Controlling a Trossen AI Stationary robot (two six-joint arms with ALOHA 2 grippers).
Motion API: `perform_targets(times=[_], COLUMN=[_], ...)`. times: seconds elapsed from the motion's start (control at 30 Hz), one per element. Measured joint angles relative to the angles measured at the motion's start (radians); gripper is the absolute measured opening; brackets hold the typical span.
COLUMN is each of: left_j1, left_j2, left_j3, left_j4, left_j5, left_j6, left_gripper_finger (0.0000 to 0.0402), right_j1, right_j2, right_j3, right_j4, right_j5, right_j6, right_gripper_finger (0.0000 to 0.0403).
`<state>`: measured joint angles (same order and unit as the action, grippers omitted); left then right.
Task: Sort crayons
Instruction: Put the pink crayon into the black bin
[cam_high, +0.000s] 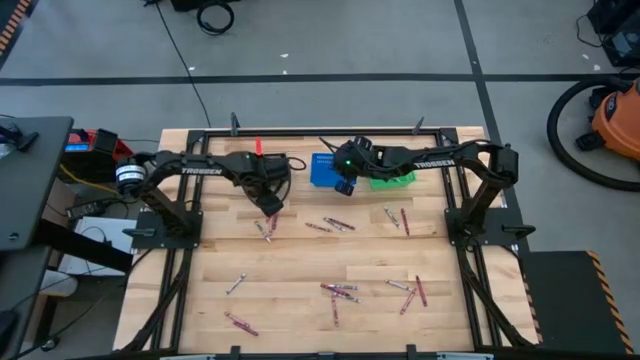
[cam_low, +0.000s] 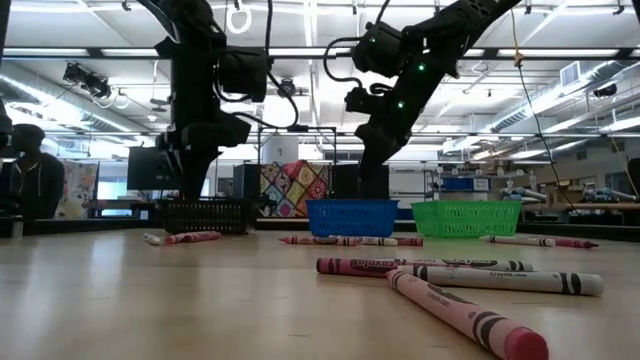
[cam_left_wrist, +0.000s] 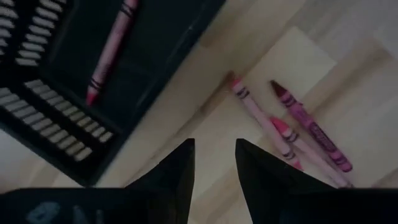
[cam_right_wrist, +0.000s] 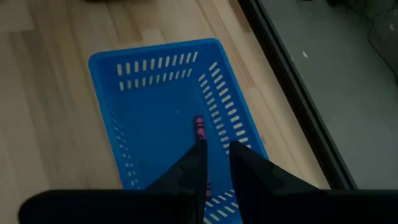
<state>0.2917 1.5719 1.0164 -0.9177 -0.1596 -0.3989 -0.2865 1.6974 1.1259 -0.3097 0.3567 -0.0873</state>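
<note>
My left gripper (cam_left_wrist: 214, 155) hangs open, pointing down, beside the black basket (cam_left_wrist: 68, 118), which holds a pink crayon (cam_left_wrist: 112, 46). Just beyond its fingertips, pink and magenta crayons (cam_left_wrist: 264, 121) lie on the wood. In the high view this gripper (cam_high: 272, 207) stands over that small cluster (cam_high: 265, 229). My right gripper (cam_right_wrist: 216, 152) slants down over the blue basket (cam_right_wrist: 155, 118) with a narrow gap between its fingertips. A magenta crayon (cam_right_wrist: 199, 127) lies in that basket under the fingers, partly hidden by one finger.
A green basket (cam_high: 392, 180) stands right of the blue one (cam_high: 323, 170) at the table's far side. Loose crayons are scattered over the wood at the middle (cam_high: 330, 225), centre front (cam_high: 340, 292), right (cam_high: 415, 290) and near left (cam_high: 240, 323). A black frame rail (cam_high: 330, 131) runs along the far edge.
</note>
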Motion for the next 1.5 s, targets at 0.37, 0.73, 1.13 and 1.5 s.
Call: perform_targets(times=[0.37,0.73,1.13,1.5], left_j1=[-0.065,-0.083,-0.062,-0.028], left_j2=[0.0,0.01,0.13,0.148], left_j3=[-0.01,-0.01,-0.01,-0.01], left_j4=[0.045,0.166,0.173,0.17], left_j5=[0.041,0.04,0.025,0.014], left_j6=[-0.21,-0.263,-0.225,-0.228], left_gripper_finger=[0.0125,0.0125,0.0125,0.0125], right_j1=[0.006,0.011,0.024,0.05], right_j2=[0.0,0.0,0.0,0.0], right_j3=[0.0,0.0,0.0,0.0], right_j4=[-0.001,-0.001,-0.021,-0.025], right_j5=[-0.001,0.001,-0.008,-0.01], right_j6=[0.013,0.033,0.044,0.043], right_gripper_finger=[0.0075,0.0075,0.0075,0.0075])
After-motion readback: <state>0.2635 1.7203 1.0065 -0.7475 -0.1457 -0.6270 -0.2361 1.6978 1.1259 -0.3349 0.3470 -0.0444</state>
